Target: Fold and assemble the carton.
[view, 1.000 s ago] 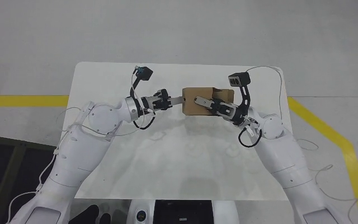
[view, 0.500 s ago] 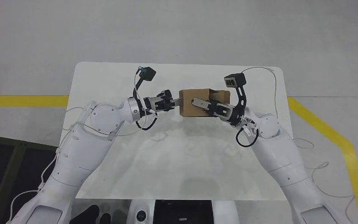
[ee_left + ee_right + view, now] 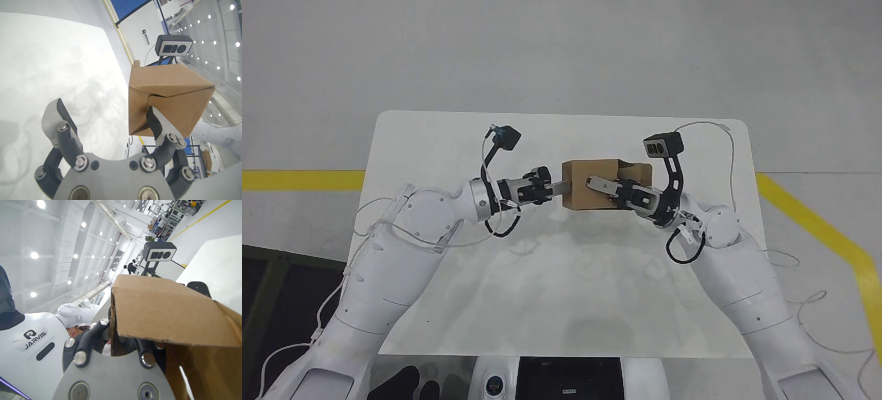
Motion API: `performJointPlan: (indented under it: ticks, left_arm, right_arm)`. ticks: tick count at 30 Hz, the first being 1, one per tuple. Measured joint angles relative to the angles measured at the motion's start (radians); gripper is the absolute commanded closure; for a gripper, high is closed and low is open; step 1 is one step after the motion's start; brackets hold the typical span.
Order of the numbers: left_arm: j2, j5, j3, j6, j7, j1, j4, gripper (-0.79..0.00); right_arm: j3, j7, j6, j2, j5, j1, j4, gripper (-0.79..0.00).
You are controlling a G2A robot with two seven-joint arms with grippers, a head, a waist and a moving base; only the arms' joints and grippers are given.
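A brown carton [image 3: 591, 183] hangs above the middle of the white table, between my two grippers. My left gripper [image 3: 553, 189] is open at the carton's left end. In the left wrist view one of its fingertips [image 3: 151, 115] presses on the folded end flaps of the carton [image 3: 170, 89], and the other finger [image 3: 63, 113] stands free over the table. My right gripper [image 3: 608, 188] holds the carton from the right, with one finger lying along the top panel. In the right wrist view the carton [image 3: 160, 306] hides the fingertips.
The white table [image 3: 462, 290] is bare around and below the carton. Its far edge runs just behind the grippers. Yellow floor lines [image 3: 302, 180] lie beyond the table's left and right sides.
The carton and my right gripper have shifted slightly left. My left gripper has stayed against the carton's left end, moving a little nearer.
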Motion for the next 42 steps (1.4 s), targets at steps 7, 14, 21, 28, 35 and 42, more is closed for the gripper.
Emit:
performJointPlan:
  ticks: [7,14,21,28,35,42]
  left_arm:
    - [-0.003,-0.054,-0.003,-0.080,0.017,0.010,0.022,-0.785]
    - [-0.008,-0.083,0.005,-0.124,0.020,0.007,0.060,-0.785]
    - [-0.016,-0.115,0.024,-0.181,0.024,-0.005,0.090,-0.785]
    - [-0.025,-0.128,0.044,-0.193,0.026,-0.025,0.120,-0.785]
    - [-0.032,-0.132,0.061,-0.189,0.026,-0.043,0.129,-0.785]
    - [-0.035,-0.141,0.063,-0.195,0.022,-0.047,0.140,-0.785]
  right_arm:
    - [-0.005,0.035,-0.001,-0.005,0.038,0.009,0.016,0.000]
    - [-0.007,0.059,0.002,-0.009,0.056,0.015,0.019,0.000]
    - [-0.011,0.085,0.002,-0.013,0.075,0.020,0.023,0.000]
    - [-0.011,0.100,0.004,-0.017,0.085,0.023,0.026,0.000]
    - [-0.006,0.109,0.009,-0.019,0.086,0.026,0.028,0.000]
    - [0.000,0.115,0.015,-0.020,0.083,0.025,0.027,0.000]
